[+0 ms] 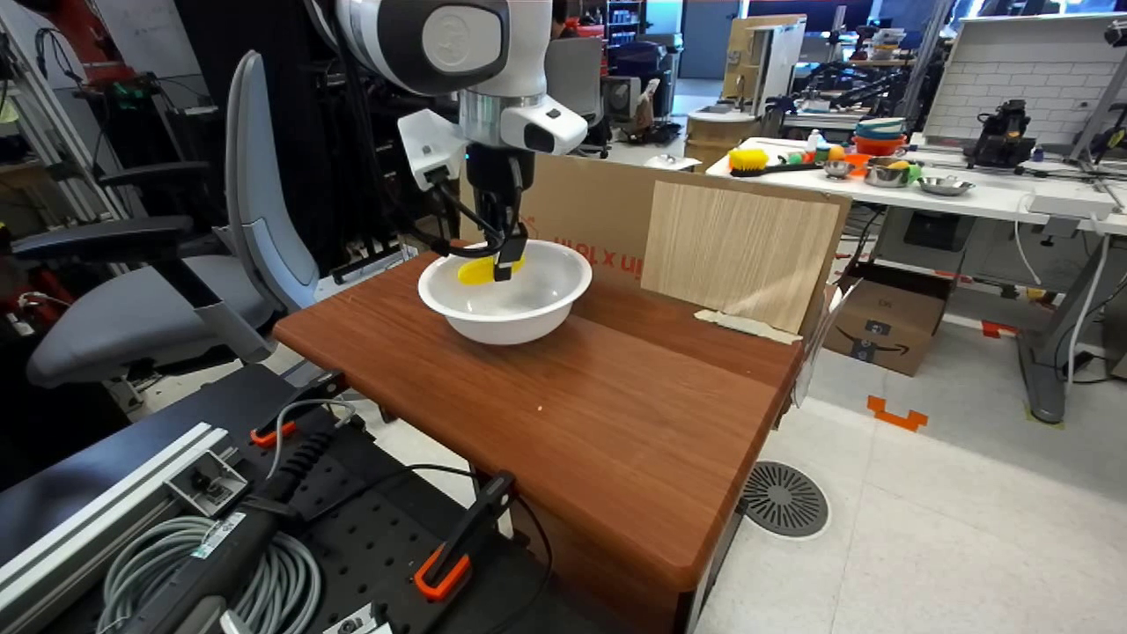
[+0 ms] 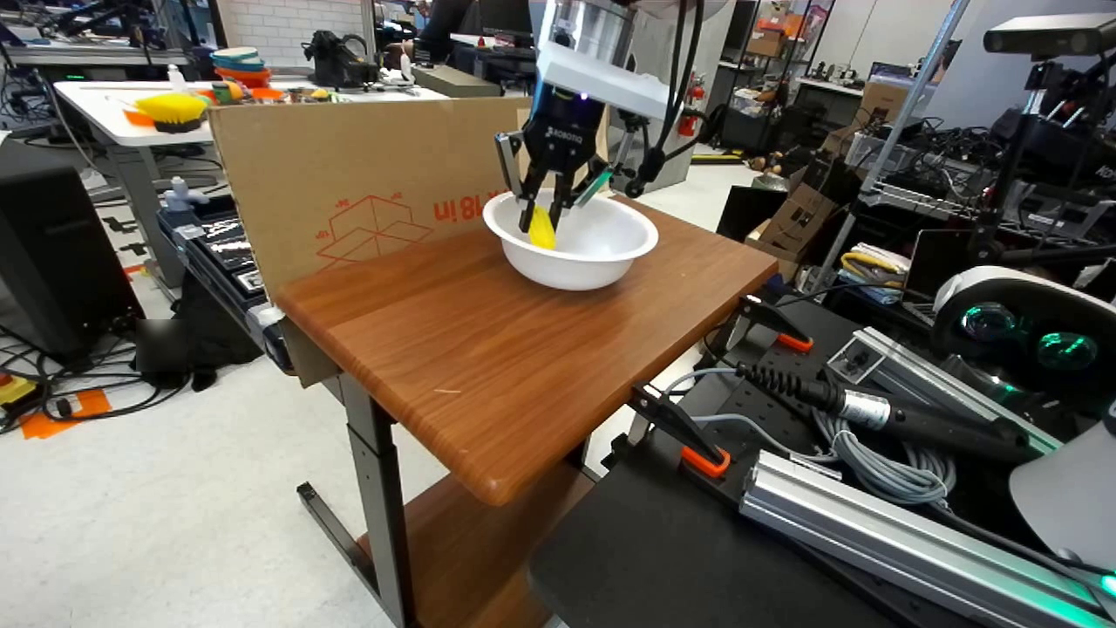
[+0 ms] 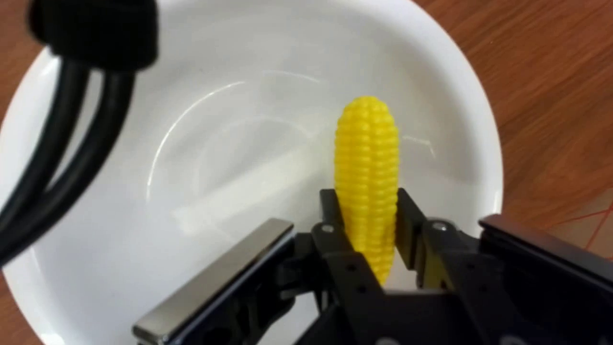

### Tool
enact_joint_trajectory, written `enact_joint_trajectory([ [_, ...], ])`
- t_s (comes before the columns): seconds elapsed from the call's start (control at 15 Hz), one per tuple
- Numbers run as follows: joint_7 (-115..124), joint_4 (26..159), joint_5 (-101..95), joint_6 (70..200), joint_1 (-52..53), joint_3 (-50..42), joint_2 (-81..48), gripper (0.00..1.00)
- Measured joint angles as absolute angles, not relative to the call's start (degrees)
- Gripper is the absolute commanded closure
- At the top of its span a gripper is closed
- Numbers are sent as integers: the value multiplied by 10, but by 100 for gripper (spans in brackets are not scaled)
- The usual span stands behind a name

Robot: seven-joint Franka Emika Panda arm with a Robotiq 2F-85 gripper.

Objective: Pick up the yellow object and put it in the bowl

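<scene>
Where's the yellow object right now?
Right of centre in the wrist view: the yellow object is clamped in the gripper, over the white bowl.

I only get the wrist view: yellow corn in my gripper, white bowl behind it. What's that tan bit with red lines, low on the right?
Observer: A cardboard panel, it seems, standing along one edge of the brown table.
Operator: Is there more yellow stuff that I can't see?
Observer: Yes, a yellow brush sits on a white table in the background.
Operator: Ooh! Is my bowl tipped over sideways?
Observer: No, in both exterior views the bowl stands upright on the brown table.
</scene>
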State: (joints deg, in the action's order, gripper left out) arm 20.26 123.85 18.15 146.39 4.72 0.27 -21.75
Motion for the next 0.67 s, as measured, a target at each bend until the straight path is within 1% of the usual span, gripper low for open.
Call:
enact_joint_trajectory([
  [0.07,207,1242,181,1464,46,-2,-217,44],
  [0.2,215,1248,181,1472,46,-11,-216,31],
  [0.4,220,1254,181,1475,44,-15,-209,7],
  [0.47,222,1256,181,1475,44,-15,-201,1],
  [0.6,225,1266,181,1475,44,-15,-180,0],
  [0.67,225,1273,181,1474,43,-15,-165,4],
])
